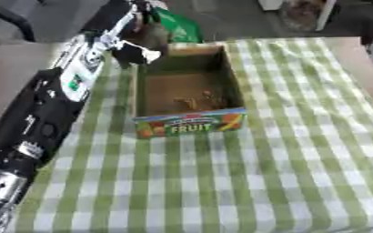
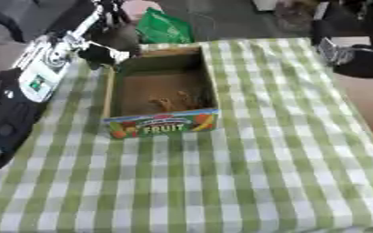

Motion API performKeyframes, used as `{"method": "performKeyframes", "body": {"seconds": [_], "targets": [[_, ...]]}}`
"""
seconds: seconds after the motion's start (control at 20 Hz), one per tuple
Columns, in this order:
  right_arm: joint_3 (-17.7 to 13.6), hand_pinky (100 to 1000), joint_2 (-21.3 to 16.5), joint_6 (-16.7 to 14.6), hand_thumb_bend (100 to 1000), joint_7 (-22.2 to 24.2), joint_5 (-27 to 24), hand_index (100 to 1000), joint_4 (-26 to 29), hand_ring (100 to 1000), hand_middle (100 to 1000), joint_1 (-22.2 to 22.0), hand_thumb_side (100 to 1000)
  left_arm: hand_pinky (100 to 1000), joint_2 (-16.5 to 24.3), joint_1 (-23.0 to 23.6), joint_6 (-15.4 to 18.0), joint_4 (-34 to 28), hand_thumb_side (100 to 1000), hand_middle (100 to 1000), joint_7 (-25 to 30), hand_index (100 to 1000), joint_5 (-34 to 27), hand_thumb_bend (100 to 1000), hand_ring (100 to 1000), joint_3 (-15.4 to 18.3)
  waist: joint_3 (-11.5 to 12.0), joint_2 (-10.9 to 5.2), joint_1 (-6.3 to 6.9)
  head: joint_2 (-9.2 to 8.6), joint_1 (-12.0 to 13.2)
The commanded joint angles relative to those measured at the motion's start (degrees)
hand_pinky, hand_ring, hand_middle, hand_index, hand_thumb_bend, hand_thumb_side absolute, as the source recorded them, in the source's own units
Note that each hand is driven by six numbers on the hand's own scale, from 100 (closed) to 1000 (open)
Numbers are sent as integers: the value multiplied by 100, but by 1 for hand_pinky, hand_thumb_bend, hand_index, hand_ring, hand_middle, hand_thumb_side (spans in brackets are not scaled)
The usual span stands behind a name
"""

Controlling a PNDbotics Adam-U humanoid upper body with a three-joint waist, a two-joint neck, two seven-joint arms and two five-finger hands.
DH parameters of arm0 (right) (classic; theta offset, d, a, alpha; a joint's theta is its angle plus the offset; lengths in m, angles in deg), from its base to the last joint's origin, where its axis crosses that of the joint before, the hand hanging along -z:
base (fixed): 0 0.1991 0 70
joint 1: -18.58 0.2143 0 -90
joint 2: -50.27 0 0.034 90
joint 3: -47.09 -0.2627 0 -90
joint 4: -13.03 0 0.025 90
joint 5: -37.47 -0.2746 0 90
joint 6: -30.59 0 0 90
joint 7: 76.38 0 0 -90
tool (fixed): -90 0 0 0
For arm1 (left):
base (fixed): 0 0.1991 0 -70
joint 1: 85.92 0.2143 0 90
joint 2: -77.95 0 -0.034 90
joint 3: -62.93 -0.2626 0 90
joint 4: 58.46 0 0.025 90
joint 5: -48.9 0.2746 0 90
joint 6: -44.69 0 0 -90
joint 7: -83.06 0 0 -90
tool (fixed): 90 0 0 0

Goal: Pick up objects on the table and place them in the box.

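Note:
An open cardboard box [image 1: 232, 86] with a colourful FRUIT label on its near wall stands on the green-checked table, left of centre. Small brownish things [image 1: 194, 101] lie on its floor; I cannot make them out. My left arm runs up the left side, and its hand [image 1: 148, 40] hovers blurred over the box's far left corner. It holds a rounded grey-brown thing. A black and silver part of my right hand [image 2: 339, 51] shows at the table's far right edge.
The checked cloth [image 2: 245, 159] covers the table to its near edge but leaves a bare brown strip at the right. A green bag [image 2: 166, 27] lies beyond the table's far edge, behind the box. A pink thing [image 2: 138, 6] shows next to it.

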Motion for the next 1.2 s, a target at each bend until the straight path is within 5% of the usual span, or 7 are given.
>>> {"method": "performKeyframes", "body": {"seconds": [0.05, 0.25, 0.45, 0.5, 0.7, 1.2], "targets": [[-4, 859, -32, -5, 100, 42, -71, 887, 169, 943, 803, 114, 157, 583, -103, -106, 194, 103, 163, 325, 76, 574, 244, 308, 353, -100, -14, -84, -10, -28, 34], [-8, 858, -19, 19, 100, 51, -59, 886, 191, 942, 801, 76, 165, 614, -228, 49, 380, 382, 174, 414, 144, 615, 492, 434, 475, -131, -6, -78, -14, -37, 11], [-13, 858, -21, 32, 100, 43, -54, 886, 205, 942, 801, 56, 165, 614, -251, 92, 448, 493, 174, 414, 107, 615, 545, 434, 475, -112, -1, -78, -16, -40, 0], [-25, 858, -30, 39, 100, 37, -47, 886, 199, 943, 802, 35, 185, 662, -223, 134, 446, 521, 201, 526, 108, 685, 524, 620, 574, -88, 21, -72, -20, -49, -18], [-57, 858, -52, 57, 100, 6, -17, 886, 190, 944, 805, -30, 213, 736, -13, 336, 435, 332, 200, 631, 116, 727, 169, 764, 687, 45, 86, -70, -21, -51, -62], [-92, 858, -82, 74, 100, -36, 32, 883, 166, 945, 804, -96, 250, 747, 308, 783, 44, -752, 187, 626, -185, 720, -853, 780, 661, 589, 185, -48, -26, -84, -153]]}}
